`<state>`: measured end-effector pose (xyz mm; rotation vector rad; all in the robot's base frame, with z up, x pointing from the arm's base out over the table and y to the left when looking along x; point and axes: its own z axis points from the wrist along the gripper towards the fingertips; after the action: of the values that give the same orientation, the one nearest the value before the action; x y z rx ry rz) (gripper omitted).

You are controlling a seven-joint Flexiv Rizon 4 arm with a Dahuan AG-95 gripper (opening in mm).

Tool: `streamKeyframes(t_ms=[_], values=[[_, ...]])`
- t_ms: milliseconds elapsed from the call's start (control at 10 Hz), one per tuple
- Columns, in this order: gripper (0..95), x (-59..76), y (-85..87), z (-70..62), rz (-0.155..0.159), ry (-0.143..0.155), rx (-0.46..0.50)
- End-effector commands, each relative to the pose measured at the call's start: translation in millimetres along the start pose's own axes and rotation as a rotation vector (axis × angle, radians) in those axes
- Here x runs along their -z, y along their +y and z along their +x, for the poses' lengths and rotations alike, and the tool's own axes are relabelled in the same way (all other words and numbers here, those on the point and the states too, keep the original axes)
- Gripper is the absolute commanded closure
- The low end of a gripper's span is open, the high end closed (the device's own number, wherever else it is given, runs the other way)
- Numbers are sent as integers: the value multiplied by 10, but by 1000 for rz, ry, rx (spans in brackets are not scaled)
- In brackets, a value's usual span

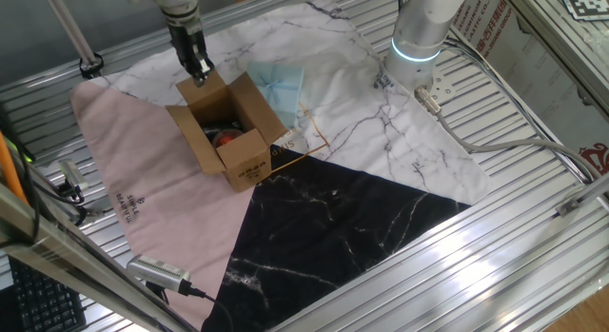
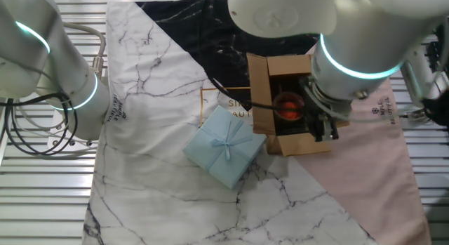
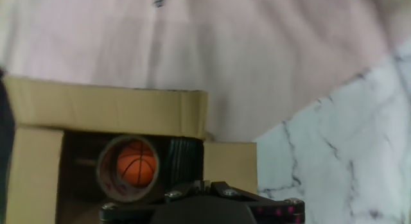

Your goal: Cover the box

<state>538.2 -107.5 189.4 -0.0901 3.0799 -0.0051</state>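
The claw (image 1: 200, 73) is seen directly above one end flap of the box (image 1: 228, 128); its opening cannot be told.

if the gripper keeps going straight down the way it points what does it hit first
Most likely the box, at its far flap, or just inside the rim. The gripper points down over that edge. Depth is unclear, so it may already be touching. An orange ball sits deeper inside.

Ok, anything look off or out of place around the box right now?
Nothing damaged or spilled. The box sits upright with its flaps open, a small orange ball inside. The gripper is at its rim.
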Motion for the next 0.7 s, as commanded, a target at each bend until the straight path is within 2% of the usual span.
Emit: streamKeyframes(t_ms=[100,400,500,700], values=[[950,21,-46,-3,31,9,-28],[950,136,-279,31,16,17,-8],[950,191,-477,41,1,18,8],[950,187,-635,11,-13,24,33]])
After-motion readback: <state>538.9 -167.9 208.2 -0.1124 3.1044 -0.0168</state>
